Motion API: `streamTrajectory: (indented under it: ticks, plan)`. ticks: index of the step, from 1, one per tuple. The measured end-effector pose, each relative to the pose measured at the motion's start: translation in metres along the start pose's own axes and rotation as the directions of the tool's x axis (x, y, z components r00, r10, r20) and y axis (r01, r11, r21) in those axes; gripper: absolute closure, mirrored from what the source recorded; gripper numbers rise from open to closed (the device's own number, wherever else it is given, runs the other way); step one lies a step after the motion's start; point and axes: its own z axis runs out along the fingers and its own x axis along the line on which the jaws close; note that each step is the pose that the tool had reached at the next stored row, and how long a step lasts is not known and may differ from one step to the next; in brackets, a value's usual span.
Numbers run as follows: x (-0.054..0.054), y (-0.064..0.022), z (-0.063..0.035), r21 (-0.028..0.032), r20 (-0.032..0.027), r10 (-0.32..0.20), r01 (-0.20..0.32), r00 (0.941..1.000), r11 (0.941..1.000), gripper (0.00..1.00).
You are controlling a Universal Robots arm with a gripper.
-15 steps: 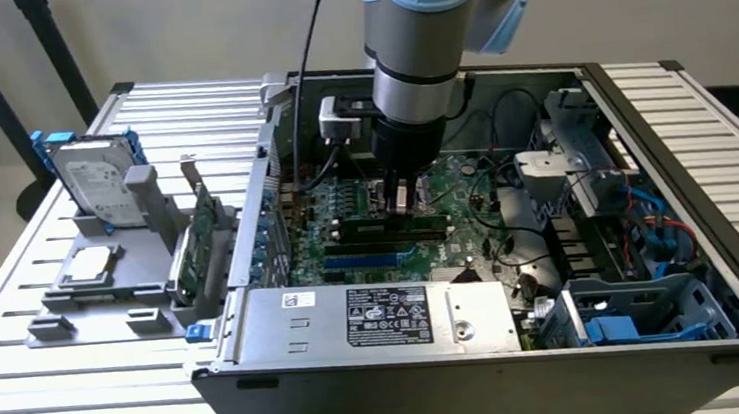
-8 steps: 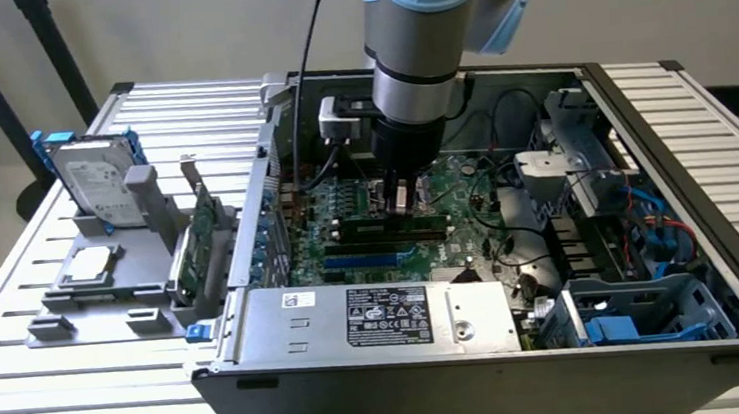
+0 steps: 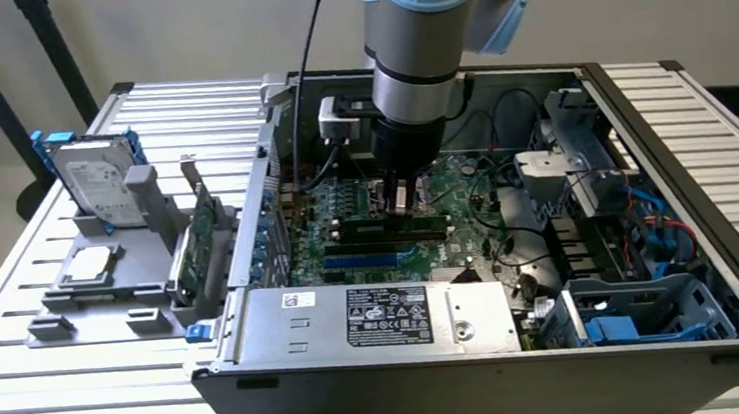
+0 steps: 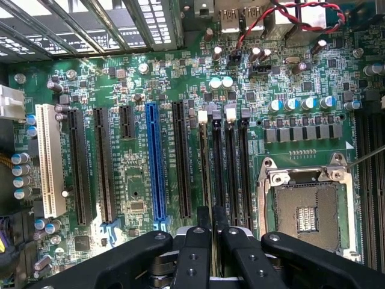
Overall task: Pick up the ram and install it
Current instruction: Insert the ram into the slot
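The ram (image 3: 379,229), a long thin green stick with dark chips, stands on edge in the motherboard's black slots (image 4: 231,168), lengthways along them. My gripper (image 3: 403,204) comes straight down onto its middle. In the wrist view the two black fingertips (image 4: 203,218) sit almost together, and the ram's narrow top edge (image 4: 210,180) runs out from between them. The gripper (image 4: 212,217) is shut on the ram. How deep the stick sits in the slot is hidden by the fingers.
The open PC case (image 3: 694,239) walls the motherboard (image 4: 132,180) in, with a power supply (image 3: 379,317) in front and drive cages (image 3: 633,304) at the exterior view's right. An empty CPU socket (image 4: 304,208) lies beside the slots. A grey rack (image 3: 96,291) outside holds a hard drive (image 3: 93,181) and an expansion card (image 3: 205,241).
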Motion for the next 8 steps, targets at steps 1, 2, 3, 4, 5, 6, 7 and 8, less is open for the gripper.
streamTrajectory:
  ticks: [1,2,3,4,5,6,7,8]
  plan:
    - [0.0,0.0,0.0001,-0.0002,-0.0001,0.0,0.0,1.0,1.0,0.86]
    - [0.0,0.0,0.0003,-0.0003,-0.0001,0.0,0.0,1.0,1.0,0.86]
    - [0.0,0.0,0.0004,-0.0005,-0.0001,0.0,0.0,1.0,1.0,0.86]
    - [0.0,-0.0001,0.0005,-0.0007,-0.0002,0.0,0.0,1.0,1.0,0.86]
    - [0.0,-0.0001,0.0006,-0.0008,-0.0003,0.0,0.0,1.0,1.0,0.86]
    - [0.0,-0.0001,0.0007,-0.001,-0.0003,0.0,0.0,1.0,1.0,0.86]
    - [0.0,-0.0001,0.0007,-0.0012,-0.0005,0.0,0.0,1.0,1.0,0.86]
    - [-0.0001,-0.0001,0.0007,-0.0012,-0.0007,0.0,0.0,1.0,1.0,0.86]
